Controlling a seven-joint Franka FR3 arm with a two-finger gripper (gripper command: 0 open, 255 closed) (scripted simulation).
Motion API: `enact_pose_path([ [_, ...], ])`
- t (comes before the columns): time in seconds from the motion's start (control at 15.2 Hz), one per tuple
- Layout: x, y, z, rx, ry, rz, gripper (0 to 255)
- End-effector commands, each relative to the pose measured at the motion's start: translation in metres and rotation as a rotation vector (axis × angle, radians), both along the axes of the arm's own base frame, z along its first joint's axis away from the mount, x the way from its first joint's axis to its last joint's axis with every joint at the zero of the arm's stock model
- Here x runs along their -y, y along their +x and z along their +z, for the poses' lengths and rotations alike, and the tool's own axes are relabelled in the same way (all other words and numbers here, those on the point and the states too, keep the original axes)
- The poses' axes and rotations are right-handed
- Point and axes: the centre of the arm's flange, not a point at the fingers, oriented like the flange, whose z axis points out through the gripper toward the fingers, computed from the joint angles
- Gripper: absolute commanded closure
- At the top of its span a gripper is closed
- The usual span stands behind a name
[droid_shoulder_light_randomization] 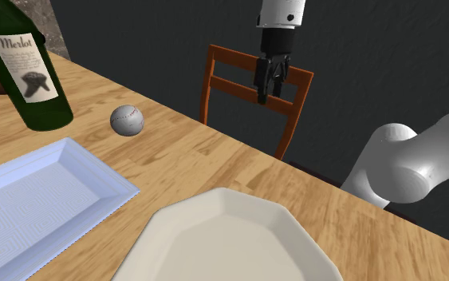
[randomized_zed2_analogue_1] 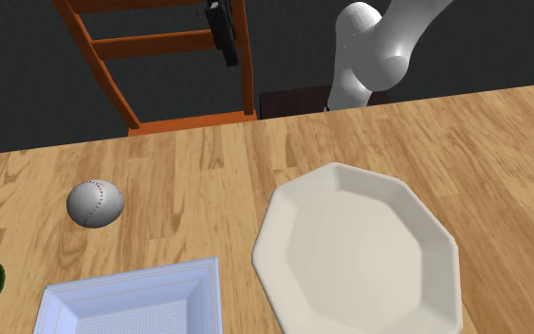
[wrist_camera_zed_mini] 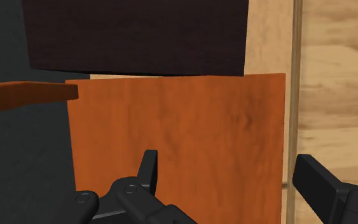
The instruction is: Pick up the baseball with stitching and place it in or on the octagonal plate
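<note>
The all-black two-finger gripper (droid_shoulder_light_randomization: 269, 93) hangs with its fingers spread apart and nothing between them. In the wrist view the gripper (wrist_camera_zed_mini: 229, 169) looks straight down on the orange-brown wooden chair (wrist_camera_zed_mini: 177, 140), not on the light wooden table (wrist_camera_zed_mini: 336, 95), whose edge runs just beside one finger. The task object, a grey-white baseball with red stitching (droid_shoulder_light_randomization: 127, 120), rests on the table well apart from the gripper and lower than it, across that edge. The cream octagonal plate (droid_shoulder_light_randomization: 230, 239) lies on the same surface, also well clear of the gripper and empty.

Assessed risks:
- A descent from the present position would likely meet the chair seat or back rail instead of the ball.
- A low sideways transfer could strike the table edge.
- The ball is round and unrestrained, so an off-centre closing of the fingers may well roll it away, possibly toward the dark green wine bottle with a white label (droid_shoulder_light_randomization: 27, 68) near it.
- The pale blue rectangular tray (droid_shoulder_light_randomization: 39, 207), lying near ball and plate, could be mistaken for the destination or clipped during carriage.
</note>
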Motion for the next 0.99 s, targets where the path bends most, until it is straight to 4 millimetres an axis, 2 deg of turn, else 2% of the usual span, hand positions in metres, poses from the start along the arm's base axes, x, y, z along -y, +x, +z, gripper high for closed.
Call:
enact_pose_path([
  [0.0,-0.025,0.019,0.003,0.000,-0.004,-0.002,0],
  [0.92,-0.173,0.136,0.003,0.000,-0.043,-0.016,0],
])
